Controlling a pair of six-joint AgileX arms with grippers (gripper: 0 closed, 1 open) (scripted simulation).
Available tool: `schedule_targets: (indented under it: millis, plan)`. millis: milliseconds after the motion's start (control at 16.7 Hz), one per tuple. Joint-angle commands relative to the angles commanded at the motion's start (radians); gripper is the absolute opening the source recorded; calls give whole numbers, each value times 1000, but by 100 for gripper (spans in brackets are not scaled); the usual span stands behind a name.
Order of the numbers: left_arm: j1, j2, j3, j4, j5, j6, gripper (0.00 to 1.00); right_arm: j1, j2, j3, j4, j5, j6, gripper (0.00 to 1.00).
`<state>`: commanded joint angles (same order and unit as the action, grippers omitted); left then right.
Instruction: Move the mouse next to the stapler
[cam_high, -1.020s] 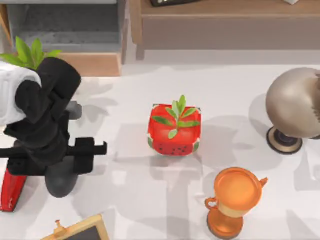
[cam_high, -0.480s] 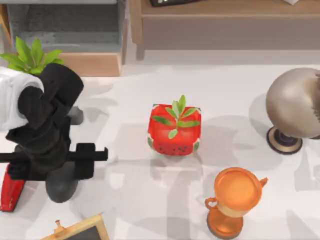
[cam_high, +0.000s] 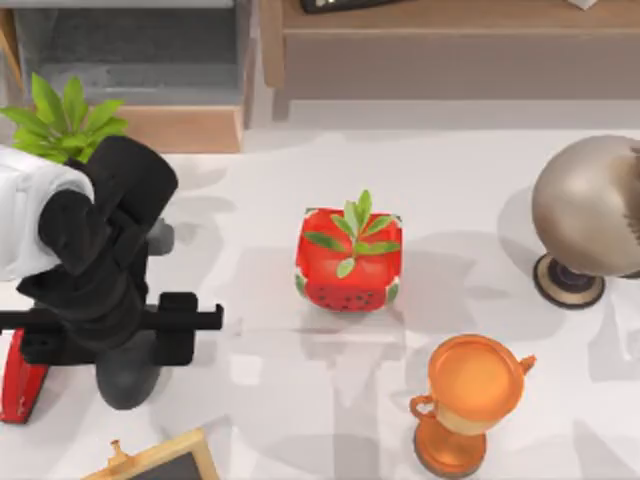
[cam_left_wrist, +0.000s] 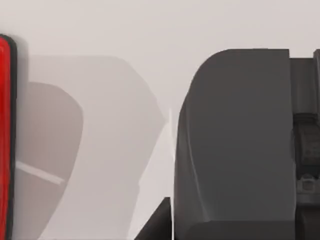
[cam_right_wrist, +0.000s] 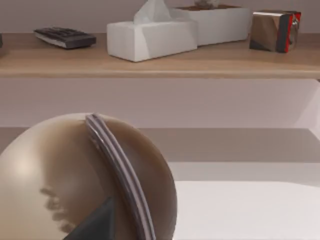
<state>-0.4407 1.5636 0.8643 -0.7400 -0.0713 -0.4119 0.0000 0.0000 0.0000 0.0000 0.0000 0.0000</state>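
The dark grey mouse (cam_high: 130, 378) sits at the table's left, just right of the red stapler (cam_high: 20, 382), with a narrow gap between them. My left gripper (cam_high: 118, 335) hangs straight over the mouse and is shut on it; the black wrist hides the mouse's top. In the left wrist view the mouse (cam_left_wrist: 235, 140) looms close and the stapler (cam_left_wrist: 5, 140) is a red strip at the picture's edge, with bare table between them. My right arm is parked off the right side.
A red watermelon cube planter (cam_high: 348, 262) stands mid-table. An orange trophy (cam_high: 468, 400) is at front right and a brown sphere on a stand (cam_high: 585, 210) at far right. A small framed board (cam_high: 160, 462) lies at front left, a green plant (cam_high: 65, 115) at back left.
My left arm has shifted slightly right and toward the front, and the mouse has moved the same way with it. The stapler has stayed put.
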Motion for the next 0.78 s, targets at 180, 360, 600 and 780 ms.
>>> schedule_targets:
  millis: [180,360,600,780]
  plan:
    - [-3,-8,2,14,-2,0,0,0,0,0,0,0,0,100]
    - [8,9,15,25,7,5,0,0,0,0,0,0,0,100]
    - [36,55,23,35,27,17,0,0,0,0,0,0,0,100]
    - [46,80,7,36,34,21,0,0,0,0,0,0,0,100]
